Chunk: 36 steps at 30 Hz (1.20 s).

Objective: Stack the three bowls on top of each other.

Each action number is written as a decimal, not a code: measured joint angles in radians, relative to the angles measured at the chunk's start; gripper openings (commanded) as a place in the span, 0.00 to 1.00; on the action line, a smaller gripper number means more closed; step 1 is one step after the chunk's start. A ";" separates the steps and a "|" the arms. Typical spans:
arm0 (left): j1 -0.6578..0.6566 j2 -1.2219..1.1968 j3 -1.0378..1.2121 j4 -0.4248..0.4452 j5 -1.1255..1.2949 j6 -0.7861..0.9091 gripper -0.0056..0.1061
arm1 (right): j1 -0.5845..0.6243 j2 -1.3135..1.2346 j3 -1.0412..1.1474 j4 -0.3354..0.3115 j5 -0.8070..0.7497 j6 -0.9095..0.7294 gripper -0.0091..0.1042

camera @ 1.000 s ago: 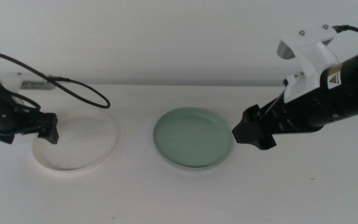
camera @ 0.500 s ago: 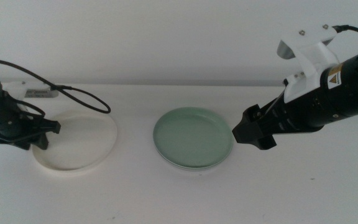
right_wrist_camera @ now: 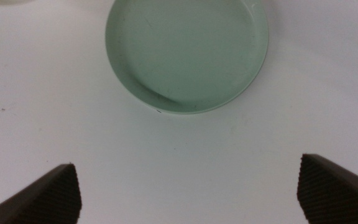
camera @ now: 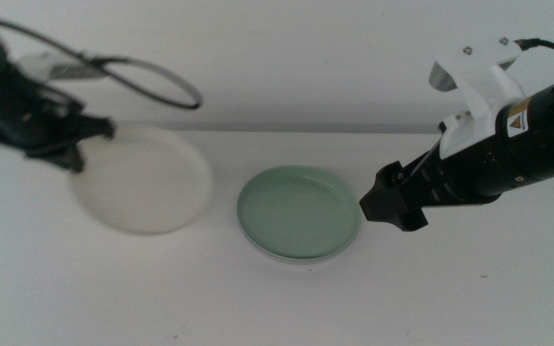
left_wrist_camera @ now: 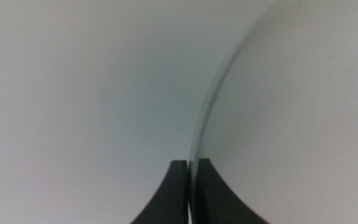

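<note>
Soft, even, bright light is cast throughout; shadows are faint. The left gripper [camera: 73,159] is smeared by motion blur.

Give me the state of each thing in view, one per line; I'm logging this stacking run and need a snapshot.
Cream white bowl: gripped at its rim, lifted off the table.
Mint green bowl: resting flat, with another rim showing beneath it.
Left gripper: shut on the cream white bowl's rim.
Right gripper: open, apart from the mint green bowl, holding nothing.
Table: bears the mint green bowl.
</note>
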<state>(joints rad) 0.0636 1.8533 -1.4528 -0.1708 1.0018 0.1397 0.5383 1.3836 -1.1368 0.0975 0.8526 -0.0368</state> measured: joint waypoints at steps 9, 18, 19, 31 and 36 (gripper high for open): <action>-0.302 0.051 -0.140 0.015 0.013 -0.162 0.04 | 0.000 0.000 0.000 0.000 0.000 0.000 0.90; -0.431 0.185 -0.225 0.018 0.000 -0.217 0.04 | 0.000 0.000 0.000 0.000 0.000 0.000 0.90; -0.436 0.195 -0.225 0.018 -0.009 -0.222 0.04 | 0.000 0.000 0.000 0.000 0.000 0.000 0.90; -0.447 0.258 -0.225 0.016 -0.066 -0.236 0.04 | 0.000 0.000 0.000 0.000 0.000 0.000 0.90; -0.447 0.260 -0.225 0.014 -0.102 -0.236 0.04 | 0.000 0.000 0.000 0.000 0.000 0.000 0.90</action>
<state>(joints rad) -0.3831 2.1136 -1.6774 -0.1570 0.8999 -0.0963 0.5383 1.3836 -1.1368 0.0975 0.8526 -0.0368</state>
